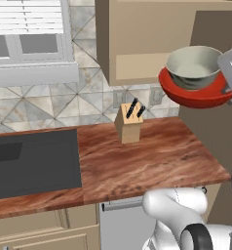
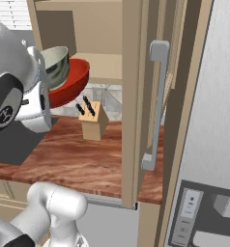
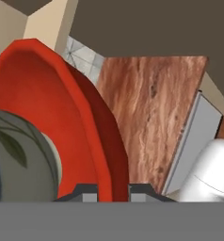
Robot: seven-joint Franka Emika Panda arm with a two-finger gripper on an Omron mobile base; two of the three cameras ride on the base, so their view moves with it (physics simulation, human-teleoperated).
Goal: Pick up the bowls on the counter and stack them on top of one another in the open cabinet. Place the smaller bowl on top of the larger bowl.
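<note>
Hand view: gripper pinches the rim of the larger bowl, a finger either side of its wall. Left base view: arm raised high at right, holding the larger bowl with the smaller bowl nested inside, in front of the open cabinet, well above the counter.

The arm hides the red bowl's right rim, the sink gets cropped at the left edge, and the grey-green bowl is cut off in hand view.

Smaller bowl sits in larger bowl, above the counter.
</note>
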